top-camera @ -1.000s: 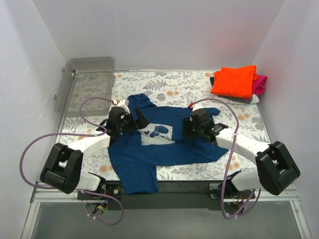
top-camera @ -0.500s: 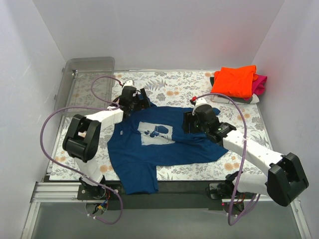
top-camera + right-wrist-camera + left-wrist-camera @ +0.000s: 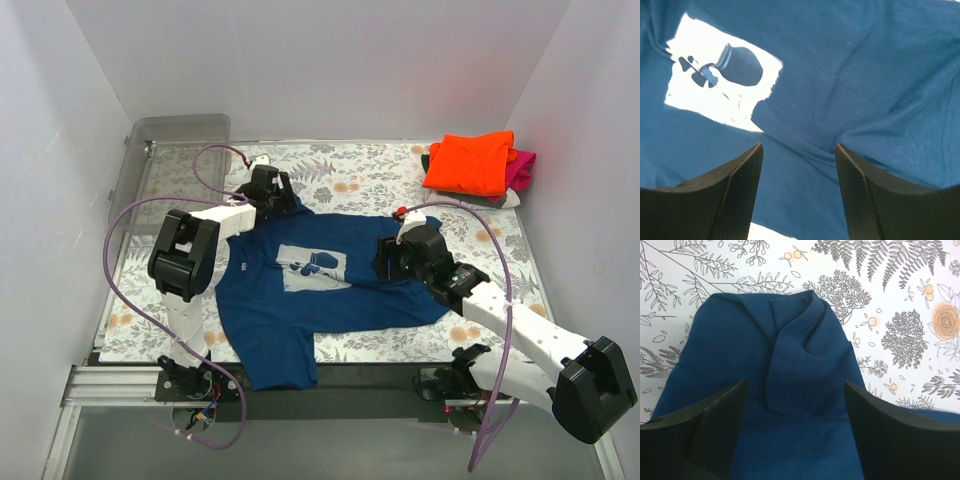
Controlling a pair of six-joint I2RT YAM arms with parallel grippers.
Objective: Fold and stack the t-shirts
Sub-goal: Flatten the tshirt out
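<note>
The navy shirt [image 3: 320, 290] is spread flat but rumpled, its pale print [image 3: 715, 95] face up with a dark cartoon figure on it. Its long axis runs side to side across the table [image 3: 370, 180], and one lobe hangs back toward the near edge. The left gripper [image 3: 795, 387] has its fingers [image 3: 720, 415] spread wide with nothing between them. Just ahead of them lies a corner of the shirt, doubled over itself into a soft flap with a stitched hem, pointing away. Past that corner is bare floral cloth — open room ahead and to both sides of those fingers. The right gripper [image 3: 798, 147] is only half open and grips nothing. A shallow crease of navy cloth runs between its fingers [image 3: 740, 190], and the print sits ahead and to their left. A folded stack [image 3: 475, 165], orange on top, lies well apart beyond the right fingers, and a clear bin [image 3: 170, 165] stands off to the left of the left ones.
</note>
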